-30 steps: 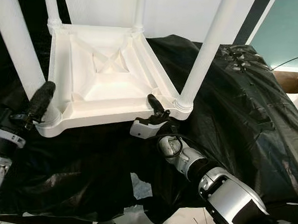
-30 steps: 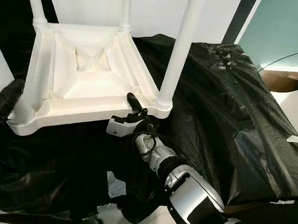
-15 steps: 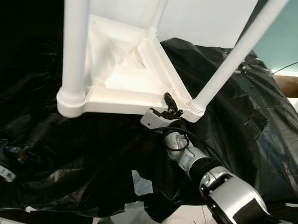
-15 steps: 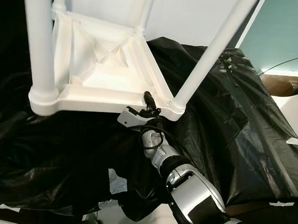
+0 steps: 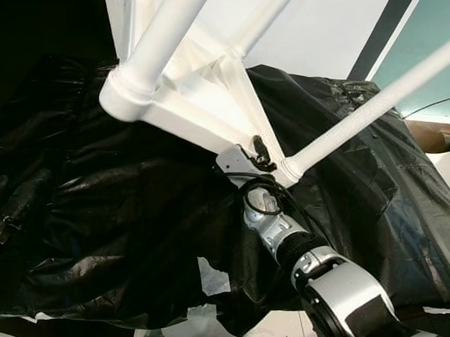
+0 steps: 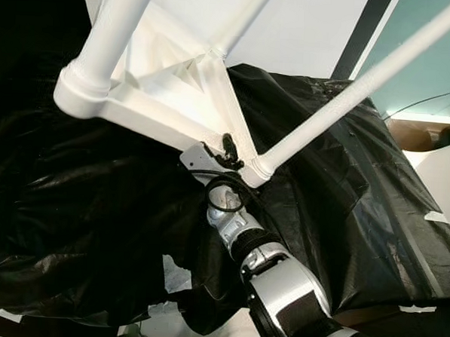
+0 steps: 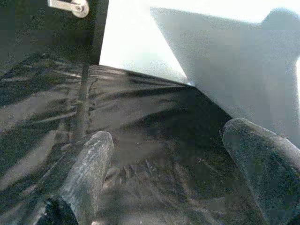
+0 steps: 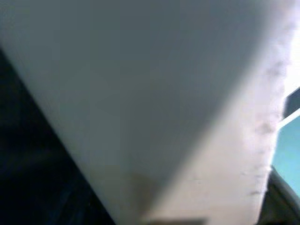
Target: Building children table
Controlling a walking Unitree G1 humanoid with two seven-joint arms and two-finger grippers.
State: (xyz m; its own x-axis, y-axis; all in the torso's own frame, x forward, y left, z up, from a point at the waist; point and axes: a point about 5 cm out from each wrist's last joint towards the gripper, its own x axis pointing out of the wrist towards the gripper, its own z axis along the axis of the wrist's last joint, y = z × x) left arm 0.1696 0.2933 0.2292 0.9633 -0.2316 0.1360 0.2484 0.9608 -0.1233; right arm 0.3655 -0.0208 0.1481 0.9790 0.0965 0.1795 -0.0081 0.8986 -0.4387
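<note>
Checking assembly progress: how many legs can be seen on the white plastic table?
3: one thick leg at the raised left corner, one at the far corner, one beside the right pincer. A fourth may be hidden.

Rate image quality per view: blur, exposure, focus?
Left eye view: sharp; white table near blown out against the dark black sheet. Right eye view: same, right claw at the table's edge stays legible. Left wrist view: left claw fingers soft, wall overexposed. Right wrist view: fully defocused, pale table surface too close.
</note>
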